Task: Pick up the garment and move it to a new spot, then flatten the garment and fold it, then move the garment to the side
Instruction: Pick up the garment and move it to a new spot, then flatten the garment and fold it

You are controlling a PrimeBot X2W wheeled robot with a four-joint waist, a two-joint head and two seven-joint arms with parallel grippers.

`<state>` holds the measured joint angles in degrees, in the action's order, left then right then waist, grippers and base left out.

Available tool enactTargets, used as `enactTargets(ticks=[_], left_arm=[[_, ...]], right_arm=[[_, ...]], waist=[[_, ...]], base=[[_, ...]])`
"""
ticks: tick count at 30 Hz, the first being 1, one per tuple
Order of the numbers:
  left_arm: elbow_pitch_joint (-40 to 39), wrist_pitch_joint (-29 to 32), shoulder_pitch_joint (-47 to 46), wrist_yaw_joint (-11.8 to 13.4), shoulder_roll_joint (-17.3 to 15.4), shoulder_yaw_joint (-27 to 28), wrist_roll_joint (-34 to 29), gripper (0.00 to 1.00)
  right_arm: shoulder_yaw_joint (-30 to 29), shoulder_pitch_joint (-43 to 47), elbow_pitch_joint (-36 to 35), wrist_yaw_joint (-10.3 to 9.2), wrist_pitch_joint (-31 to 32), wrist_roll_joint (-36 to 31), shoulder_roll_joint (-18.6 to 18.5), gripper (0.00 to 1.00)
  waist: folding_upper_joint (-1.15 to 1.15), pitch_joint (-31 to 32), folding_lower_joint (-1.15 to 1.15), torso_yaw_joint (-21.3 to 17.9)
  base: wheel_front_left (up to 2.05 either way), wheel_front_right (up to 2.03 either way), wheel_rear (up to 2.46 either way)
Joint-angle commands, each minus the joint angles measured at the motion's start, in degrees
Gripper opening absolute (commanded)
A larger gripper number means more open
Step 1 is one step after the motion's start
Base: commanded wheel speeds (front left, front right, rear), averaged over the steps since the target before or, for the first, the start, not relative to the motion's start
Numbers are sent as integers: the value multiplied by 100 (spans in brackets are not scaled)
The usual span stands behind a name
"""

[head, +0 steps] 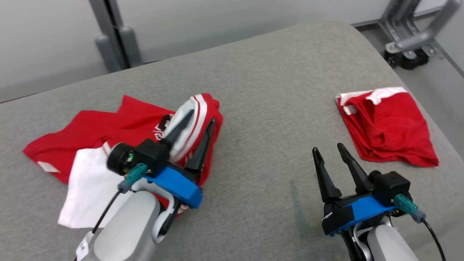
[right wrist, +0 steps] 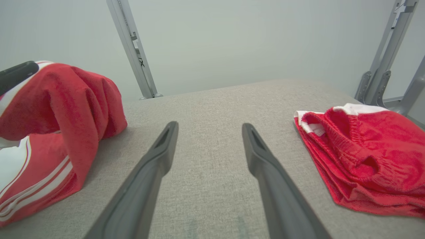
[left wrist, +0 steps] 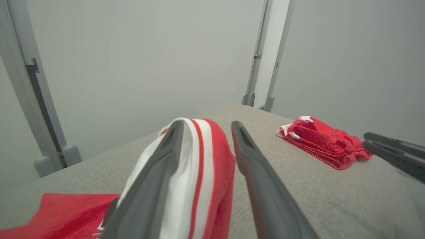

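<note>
Head view had the red-and-white garment [head: 108, 127] sprawled over the left side of the grey padded surface [head: 272, 90]. It was mostly flat, with a white panel [head: 90, 181] nearest the robot and one striped bit humped up at its right end.

The left gripper [head: 201, 116] sat right over that hump, fingers spread apart with the raised fold standing between them. In the left wrist view the striped cloth leaned on one finger and came up just beside the other. A sliver of surface showed between them near the tip, so it didn't look pinched, more like draped in there.

The right gripper [head: 327, 147] was well apart from that garment, over bare surface. Its fingers were spread wide with nothing in them. Just beyond it and to its right lay a folded red garment [head: 389, 127] with a white edge, near the surface's right side.

Stuff I couldn't make out:
- The left forearm [head: 127, 228] covered the garment's near-right part.
- A dark print [head: 161, 128] on the garment was half hidden behind a finger, so no chance of reading it.
- The left wrist view cut the garment off at the bottom edge.
</note>
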<state>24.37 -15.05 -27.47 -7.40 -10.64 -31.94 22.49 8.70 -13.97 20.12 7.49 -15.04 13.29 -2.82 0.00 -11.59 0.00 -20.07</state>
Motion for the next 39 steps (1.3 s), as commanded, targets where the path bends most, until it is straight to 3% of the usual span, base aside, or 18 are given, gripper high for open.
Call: enactTargets(ticks=[1, 14, 22, 32, 39], left_arm=[[22, -18, 50, 25, -32, 73, -45, 100], [262, -18, 919, 287, 24, 1630, -332, 100], [229, -18, 1799, 518, 269, 2540, -681, 100], [-82, -18, 2556, 409, 522, 3222, -1125, 100], [-96, -18, 2414, 231, 665, 3252, -1277, 100]], right_arm=[[-21, 10, -14, 0, -20, 43, -16, 100], [-93, -65, 342, 0, -21, -99, -17, 100], [-72, 92, 584, 0, -21, -59, -18, 100], [-112, 280, 692, 0, -20, -14, -18, 100], [94, 96, 748, 0, -20, -201, -15, 100]], waist=[[0, -22, 0, 77], [0, 524, 0, 1152], [0, 898, 0, 1507], [0, 1052, 0, 1648], [0, 864, 0, 1847]], base=[[0, 0, 0], [0, 0, 0], [0, 0, 0], [0, 0, 0], [0, 0, 0]])
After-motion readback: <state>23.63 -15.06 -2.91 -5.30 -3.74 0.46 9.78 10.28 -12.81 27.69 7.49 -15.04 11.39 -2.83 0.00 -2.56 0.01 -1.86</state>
